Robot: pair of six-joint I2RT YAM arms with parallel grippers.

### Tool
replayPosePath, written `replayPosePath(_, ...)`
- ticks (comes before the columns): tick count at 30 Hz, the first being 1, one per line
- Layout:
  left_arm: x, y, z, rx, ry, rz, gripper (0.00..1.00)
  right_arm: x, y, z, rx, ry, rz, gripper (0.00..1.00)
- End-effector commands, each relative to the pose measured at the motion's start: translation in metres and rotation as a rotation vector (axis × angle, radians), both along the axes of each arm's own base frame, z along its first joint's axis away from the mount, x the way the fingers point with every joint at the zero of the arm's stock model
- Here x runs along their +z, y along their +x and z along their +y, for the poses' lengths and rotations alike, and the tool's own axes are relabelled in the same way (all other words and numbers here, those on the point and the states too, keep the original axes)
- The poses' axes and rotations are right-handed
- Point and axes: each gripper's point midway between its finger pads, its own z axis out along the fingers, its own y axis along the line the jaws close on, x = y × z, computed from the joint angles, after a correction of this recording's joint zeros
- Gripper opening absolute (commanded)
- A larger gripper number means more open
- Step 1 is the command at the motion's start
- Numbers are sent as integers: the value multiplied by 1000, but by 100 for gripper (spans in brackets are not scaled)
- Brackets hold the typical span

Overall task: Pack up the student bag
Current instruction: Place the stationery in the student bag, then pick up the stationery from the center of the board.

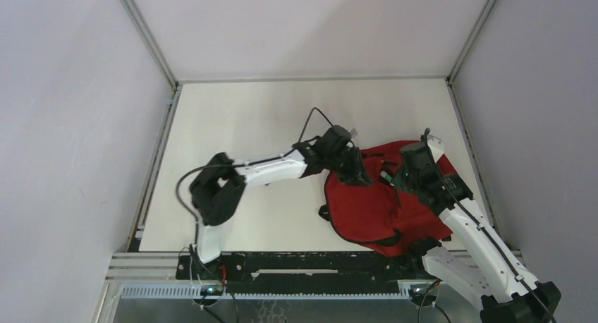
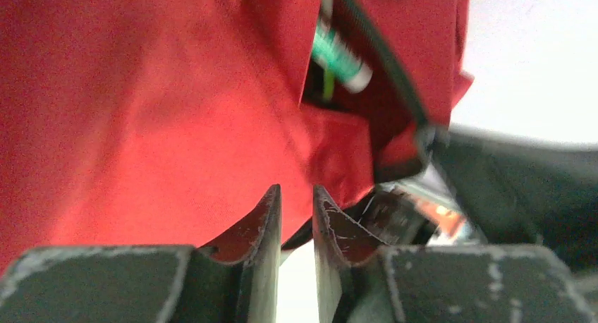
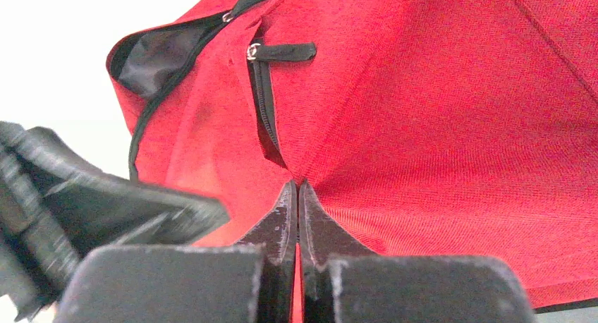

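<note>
1. Two arms meet over the student bag (image 1: 374,206), which lies on the tabletop (image 1: 268,125) under both sets of jaws.
2. At its wrist, the left jaws stand narrowly parted with nothing between them. Beyond their tips, the bag's opening shows a green-and-white tube (image 2: 342,55) already inside.
3. At its wrist, the right jaws are pinched together on red fabric just below a zipper (image 3: 264,104). Packing looks underway, and the bag is not yet zipped.

The student bag (image 1: 374,210) blocks the right front of the counter (image 1: 282,111). The left claw (image 2: 296,196) and right claw (image 3: 297,189) crowd its narrow mouth, where a green-and-white item (image 2: 342,55) sits. Left and far areas lie open.
</note>
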Motion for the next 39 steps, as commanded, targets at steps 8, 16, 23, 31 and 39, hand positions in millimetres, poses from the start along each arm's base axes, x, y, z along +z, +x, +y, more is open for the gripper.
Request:
replayPosePath(8,-7,45,131,132,385,-357,27,16,10,8,19,18,-50,0)
replayPosePath(16,-30,117,161,284,501,-318,39,17,8,9,25,21,-50,0)
replayPosePath(23,-45,147,149,279,586,-306,50,17,4,8,19,23,-48,0)
replayPosePath(31,-61,165,150,281,691,-319,52,15,3,8,19,20,-39,0)
replayPosePath(39,-82,177,144,281,737,-302,51,13,5,9,18,11,-31,0)
